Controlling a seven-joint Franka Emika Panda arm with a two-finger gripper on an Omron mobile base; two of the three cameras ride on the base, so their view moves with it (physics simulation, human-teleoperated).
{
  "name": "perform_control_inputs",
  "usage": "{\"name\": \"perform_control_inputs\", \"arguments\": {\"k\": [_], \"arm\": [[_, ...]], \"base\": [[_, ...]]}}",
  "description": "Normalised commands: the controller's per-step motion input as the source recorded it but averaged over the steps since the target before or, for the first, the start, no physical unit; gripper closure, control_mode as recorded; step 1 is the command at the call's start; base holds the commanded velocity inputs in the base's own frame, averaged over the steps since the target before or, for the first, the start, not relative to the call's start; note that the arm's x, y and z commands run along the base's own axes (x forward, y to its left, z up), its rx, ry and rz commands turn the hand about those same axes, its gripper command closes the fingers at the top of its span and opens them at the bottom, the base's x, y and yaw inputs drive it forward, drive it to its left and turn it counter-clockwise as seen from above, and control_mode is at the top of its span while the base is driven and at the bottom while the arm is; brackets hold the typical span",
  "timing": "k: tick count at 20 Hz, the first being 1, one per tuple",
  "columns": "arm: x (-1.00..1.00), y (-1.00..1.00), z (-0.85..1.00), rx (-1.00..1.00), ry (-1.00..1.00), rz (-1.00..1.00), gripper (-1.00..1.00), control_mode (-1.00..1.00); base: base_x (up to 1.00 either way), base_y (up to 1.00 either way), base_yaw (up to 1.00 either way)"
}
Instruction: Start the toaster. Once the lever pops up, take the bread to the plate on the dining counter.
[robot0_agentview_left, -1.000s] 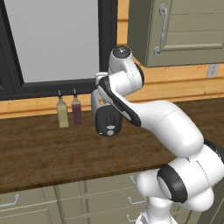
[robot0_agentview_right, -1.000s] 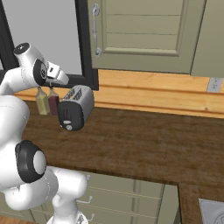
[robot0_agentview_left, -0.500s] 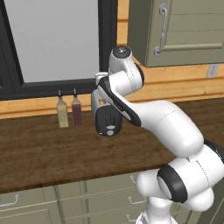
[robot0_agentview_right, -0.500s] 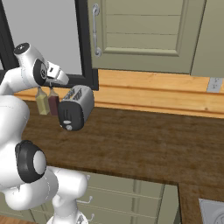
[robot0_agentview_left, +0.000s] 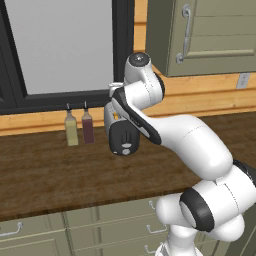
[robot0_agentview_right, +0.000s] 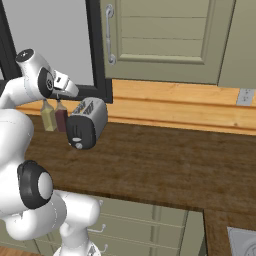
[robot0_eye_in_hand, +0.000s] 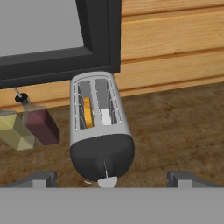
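So the small silver two-slot toaster with the rounded black end panel (robot0_eye_in_hand: 101, 131) sits on the dark brown wood-grain countertop (robot0_agentview_right: 165, 170), up near the back, right below the black-framed window (robot0_agentview_left: 65, 55). From the hand view you look down into its slots: there's an orange-tan slice of bread (robot0_eye_in_hand: 87, 112) standing in the left slot and a paler whitish piece (robot0_eye_in_hand: 105, 116) in the right one. A white knob (robot0_eye_in_hand: 107, 181) sticks out at the bottom of the black end, facing the camera.

Just beside the toaster are two small bottles against the wooden backsplash, one dark red (robot0_eye_in_hand: 41, 124) and one yellowish-olive (robot0_eye_in_hand: 15, 131), close together.

The white arm's two-finger gripper (robot0_eye_in_hand: 109, 177) hangs above and in front of the toaster's black end, jaws spread wide apart with nothing between them. The fingertips (robot0_eye_in_hand: 41, 177) sit far out to either side of the knob, not touching the toaster.

Grey-green cabinet with a metal handle (robot0_agentview_right: 170, 40) hangs above the counter.
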Motion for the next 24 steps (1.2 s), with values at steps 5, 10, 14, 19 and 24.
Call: {"name": "perform_control_inputs", "arguments": {"k": [5,10,14,19,24], "arm": [[0.00,0.00,0.00,0.00,0.00,0.00,-1.00,-1.00],[0.00,0.00,0.00,0.00,0.00,0.00,-1.00,-1.00],[0.00,0.00,0.00,0.00,0.00,0.00,-1.00,-1.00],[0.00,0.00,0.00,0.00,0.00,0.00,-1.00,-1.00],[0.00,0.00,0.00,0.00,0.00,0.00,-1.00,-1.00]], "base": [[0.00,0.00,0.00],[0.00,0.00,0.00],[0.00,0.00,0.00],[0.00,0.00,0.00],[0.00,0.00,0.00]]}}
